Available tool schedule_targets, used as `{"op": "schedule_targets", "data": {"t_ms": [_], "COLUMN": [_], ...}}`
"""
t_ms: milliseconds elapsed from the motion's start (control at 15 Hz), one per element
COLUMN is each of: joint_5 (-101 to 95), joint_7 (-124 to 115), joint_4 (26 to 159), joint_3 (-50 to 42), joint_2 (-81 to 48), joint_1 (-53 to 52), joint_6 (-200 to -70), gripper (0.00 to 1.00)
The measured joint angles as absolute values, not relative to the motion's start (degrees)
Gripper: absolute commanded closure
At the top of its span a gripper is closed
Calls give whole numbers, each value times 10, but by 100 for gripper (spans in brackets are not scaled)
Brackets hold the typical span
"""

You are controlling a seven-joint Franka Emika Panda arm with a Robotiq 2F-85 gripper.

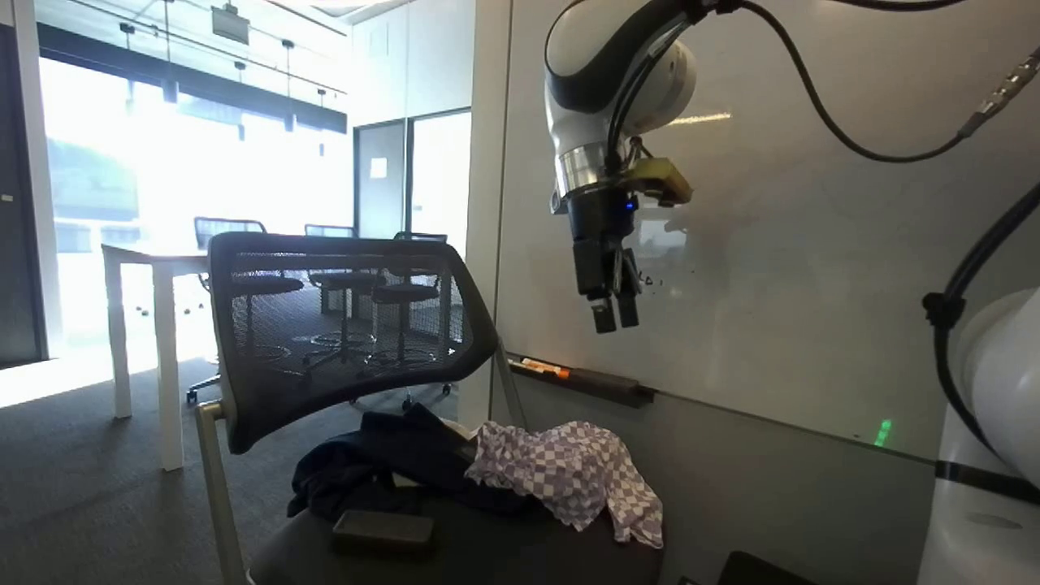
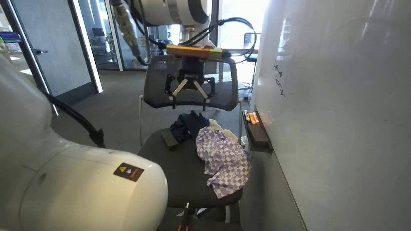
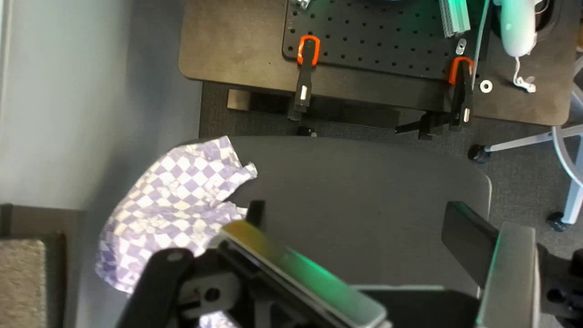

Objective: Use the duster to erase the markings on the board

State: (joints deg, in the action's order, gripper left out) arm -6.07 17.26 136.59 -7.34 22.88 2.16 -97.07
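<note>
The tool (image 2: 189, 106) hangs over the chair (image 2: 179, 179), jaws wide apart, and right of it, whiteboard (image 2: 340, 128) markings (image 2: 279, 79) read "Hello World"!

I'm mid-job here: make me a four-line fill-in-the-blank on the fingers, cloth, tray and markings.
The fingers are ____, not closed.
The checkered cloth lies on the mesh-backed ____.
The tray holds a duster and several ____.
The markings on the board are coloured ____.

Missing words: open; chair; markers; black.
</note>
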Motion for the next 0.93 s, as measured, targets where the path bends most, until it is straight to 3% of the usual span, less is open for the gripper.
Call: {"op": "schedule_targets", "data": {"t_ms": [467,933], "joint_5": [-33,-33], "joint_7": [171,181], "joint_4": [1489,1465], "joint_3": [2,28], "joint_2": [207,51], "joint_1": [-58,-74], "joint_6": [-1184,-1321], "gripper": [0,0]}}
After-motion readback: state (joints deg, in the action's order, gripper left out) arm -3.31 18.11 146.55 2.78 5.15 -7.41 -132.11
